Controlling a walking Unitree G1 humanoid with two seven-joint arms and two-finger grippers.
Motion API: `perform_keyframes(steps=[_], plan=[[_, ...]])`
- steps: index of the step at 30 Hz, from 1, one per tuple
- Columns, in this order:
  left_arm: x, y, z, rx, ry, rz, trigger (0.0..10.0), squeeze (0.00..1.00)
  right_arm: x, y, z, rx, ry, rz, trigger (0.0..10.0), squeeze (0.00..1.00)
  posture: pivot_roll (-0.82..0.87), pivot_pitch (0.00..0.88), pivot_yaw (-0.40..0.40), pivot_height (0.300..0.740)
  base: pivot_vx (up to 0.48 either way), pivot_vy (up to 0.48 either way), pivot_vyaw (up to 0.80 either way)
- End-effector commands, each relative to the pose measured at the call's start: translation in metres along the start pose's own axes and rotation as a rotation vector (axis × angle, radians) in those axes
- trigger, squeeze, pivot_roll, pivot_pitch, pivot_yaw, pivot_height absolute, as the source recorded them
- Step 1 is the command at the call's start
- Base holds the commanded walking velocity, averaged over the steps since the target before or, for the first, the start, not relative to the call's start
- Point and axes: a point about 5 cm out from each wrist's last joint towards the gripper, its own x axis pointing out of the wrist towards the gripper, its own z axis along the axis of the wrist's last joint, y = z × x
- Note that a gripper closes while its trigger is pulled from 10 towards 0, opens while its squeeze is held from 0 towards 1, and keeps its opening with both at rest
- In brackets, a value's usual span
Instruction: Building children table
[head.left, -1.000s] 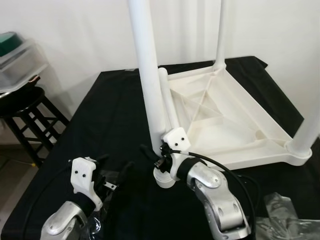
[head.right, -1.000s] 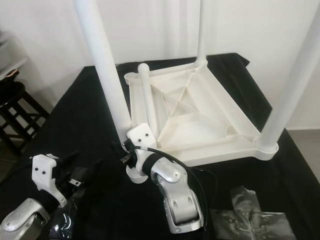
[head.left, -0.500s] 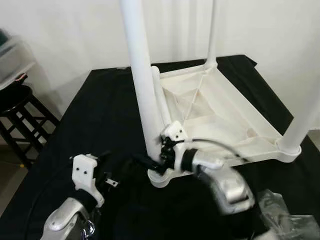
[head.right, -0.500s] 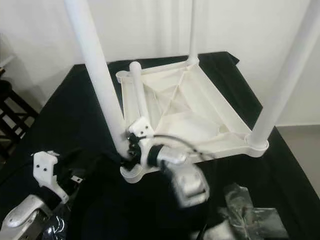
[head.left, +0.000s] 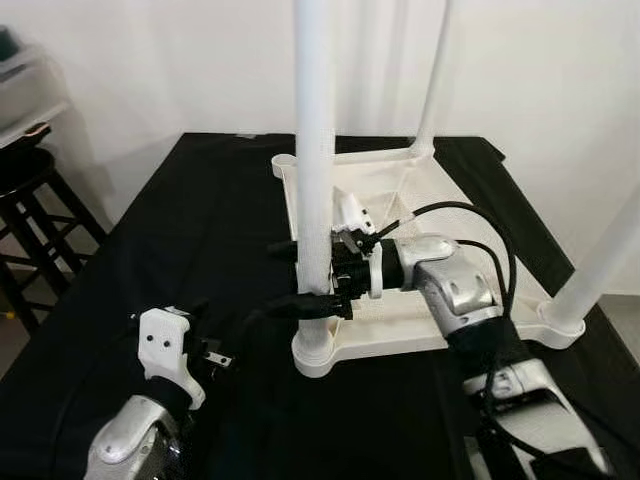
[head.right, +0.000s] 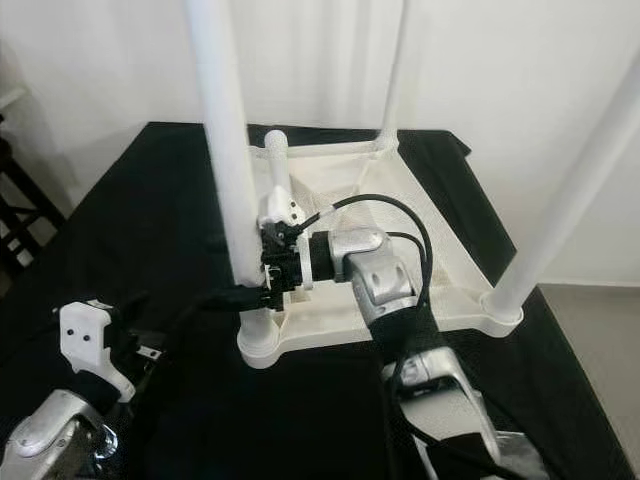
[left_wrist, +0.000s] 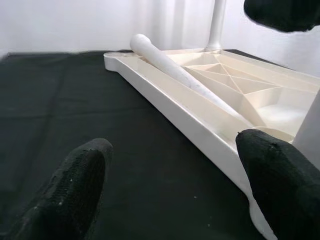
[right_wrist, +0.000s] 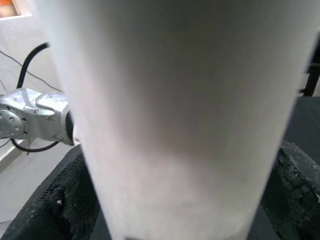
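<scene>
The right gripper is clasping its jaws around the upright white plastic tube leg, while the left gripper is idling wide-jawed nearby.

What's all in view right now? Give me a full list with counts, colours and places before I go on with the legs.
Table top: 1, white, upside down on the black-covered surface.
Standing legs: 3, white, upright at corners: near-left, far, right.
Loose leg: 1, white, lying inside the upturned top along its left edge.
Black cloth: 1, covering the work surface.
Stool: 1, black, on the robot's left.
Clear plastic wrap: 1, on the cloth, near right.
Left gripper: black fingers open, low over the cloth, near the table top's corner.
Right gripper: black fingers either side of the near-left leg, low on it.
</scene>
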Motion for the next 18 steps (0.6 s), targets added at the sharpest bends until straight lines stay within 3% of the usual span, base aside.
perform_keyframes(steps=[1,2,3,4,13,14,18], plan=[[-0.005,0.007,-0.003,0.065,0.020,0.033,10.0,0.00,0.005,0.000,0.002,-0.005,-0.007,0.066,10.0,0.00,0.04,0.026,-0.043,0.740,0.000,0.000,0.00],[-0.007,0.010,-0.004,0.082,0.028,0.040,10.0,0.00,0.004,-0.001,0.000,0.017,-0.015,0.075,2.6,0.00,0.04,0.027,-0.044,0.740,0.000,0.000,0.00],[-0.007,0.010,-0.004,0.082,0.028,0.040,10.0,0.00,0.004,-0.001,0.000,0.017,-0.015,0.075,2.6,0.00,0.04,0.027,-0.044,0.740,0.000,0.000,0.00],[-0.008,0.012,-0.006,0.102,0.037,0.037,10.0,0.00,0.002,-0.003,-0.003,0.036,-0.017,0.086,0.0,0.00,0.04,0.028,-0.040,0.740,0.000,0.000,0.00],[-0.008,0.011,-0.009,0.090,0.044,-0.011,10.0,0.00,-0.011,-0.001,-0.018,0.102,-0.042,0.116,0.0,0.00,0.02,0.034,-0.013,0.740,0.000,0.000,0.00],[-0.007,0.011,-0.009,0.074,0.040,-0.018,10.0,0.00,-0.019,0.001,-0.027,0.109,-0.062,0.058,0.0,0.00,0.01,0.040,0.002,0.740,0.000,0.000,0.00],[-0.006,0.011,-0.009,0.069,0.039,-0.019,10.0,0.00,-0.021,0.002,-0.029,0.111,-0.069,0.036,0.0,0.00,0.01,0.040,0.002,0.740,0.000,0.000,0.00]])
